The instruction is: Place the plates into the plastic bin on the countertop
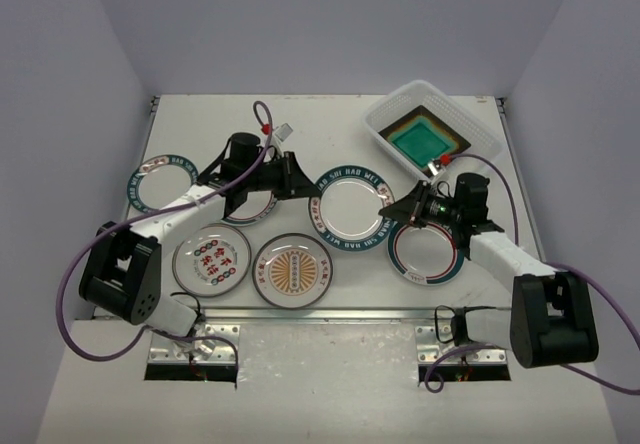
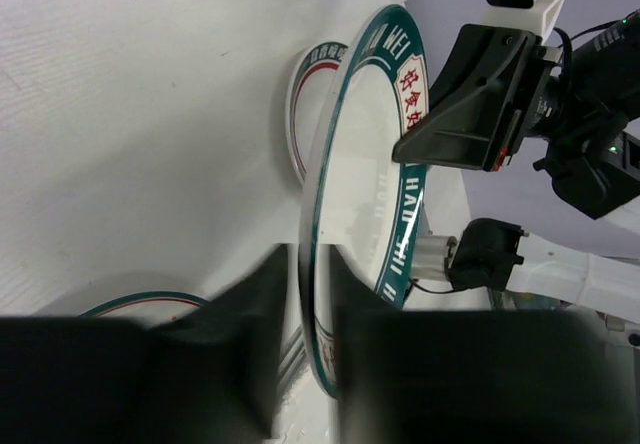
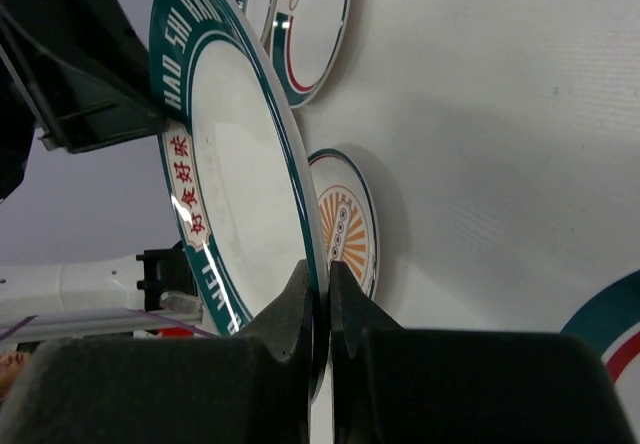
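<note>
At the middle of the desk (image 1: 330,114), the round white plate with a teal lettered rim and red characters (image 1: 350,209) hangs level between both arms, lifted well above the surface. The right jaws are pressed together on its rim, pinching it. The left jaws straddle the opposite rim, but the blurred wrist view does not show whether they clamp or sit slack.

I judge this a hand-over to the right arm, which is nearer the translucent white plastic bin (image 1: 392,104) at the far right corner, where a square teal-glazed plate (image 1: 425,142) already lies. The next move calls for the left jaws to release fully. The right arm must then carry the plate to the bin and lower it flat.

The right arm's purple cable (image 1: 500,179) loops close to the bin's near side and could snag. A teal-and-red-rimmed round plate (image 1: 425,256) lies under that arm. Near the front edge wait an orange sunburst plate (image 1: 292,269) and a red-character plate (image 1: 210,259).
</note>
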